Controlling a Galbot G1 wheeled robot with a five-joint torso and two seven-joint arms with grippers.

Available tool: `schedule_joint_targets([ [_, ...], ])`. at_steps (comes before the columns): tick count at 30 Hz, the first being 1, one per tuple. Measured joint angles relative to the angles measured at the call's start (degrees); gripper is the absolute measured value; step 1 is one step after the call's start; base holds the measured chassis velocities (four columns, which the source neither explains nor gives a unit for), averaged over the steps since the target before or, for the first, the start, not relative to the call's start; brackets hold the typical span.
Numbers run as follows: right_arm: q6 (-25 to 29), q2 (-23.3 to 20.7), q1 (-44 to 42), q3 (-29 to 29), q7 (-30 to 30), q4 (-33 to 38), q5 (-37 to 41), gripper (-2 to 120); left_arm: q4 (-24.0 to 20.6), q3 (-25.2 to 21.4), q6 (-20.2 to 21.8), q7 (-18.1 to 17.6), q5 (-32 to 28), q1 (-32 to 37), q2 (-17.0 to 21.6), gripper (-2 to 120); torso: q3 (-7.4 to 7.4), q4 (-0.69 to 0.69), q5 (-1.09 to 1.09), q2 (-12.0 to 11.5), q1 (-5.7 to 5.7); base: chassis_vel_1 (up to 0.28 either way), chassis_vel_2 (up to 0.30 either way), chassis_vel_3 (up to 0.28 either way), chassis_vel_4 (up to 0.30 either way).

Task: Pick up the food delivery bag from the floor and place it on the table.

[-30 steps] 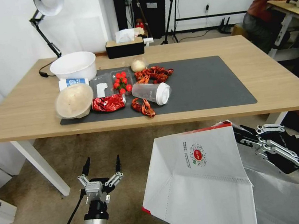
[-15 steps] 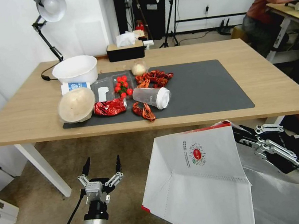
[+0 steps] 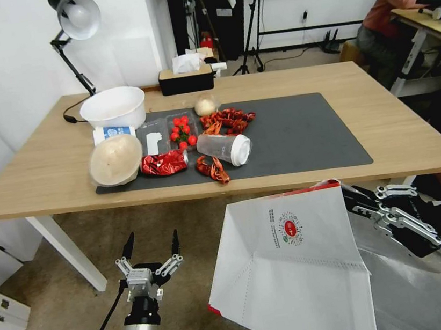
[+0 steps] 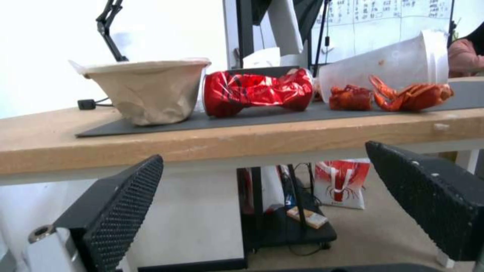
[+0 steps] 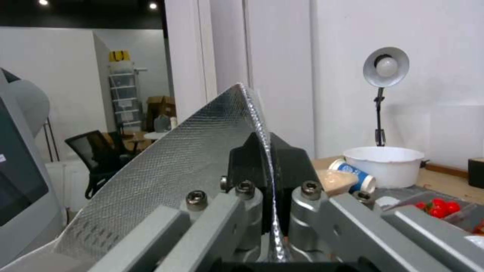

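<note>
Right gripper [image 3: 356, 202] pinches the bag [image 3: 293, 263] by its foil rim, held up just short of the table [image 3: 400, 130] edge. Lift higher before crossing over. Left gripper [image 3: 151, 245] spread, idle below the table.

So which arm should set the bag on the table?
Right. The right gripper is already clamped on the food delivery bag rim, held near the table edge. The left gripper hangs open and empty, lower down.
</note>
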Motion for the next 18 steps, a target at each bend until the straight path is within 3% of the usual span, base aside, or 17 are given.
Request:
schedule_joint_targets([
  [18,0.0,0.0,-0.1,0.1,0.0,0.1,-0.3,0,0.1,0.0,-0.3,-0.2,0.2,0.1,0.1,100,2.45,0.0,0.0,4.4,1.94,0.0,0.0,0.0,0.0],
])
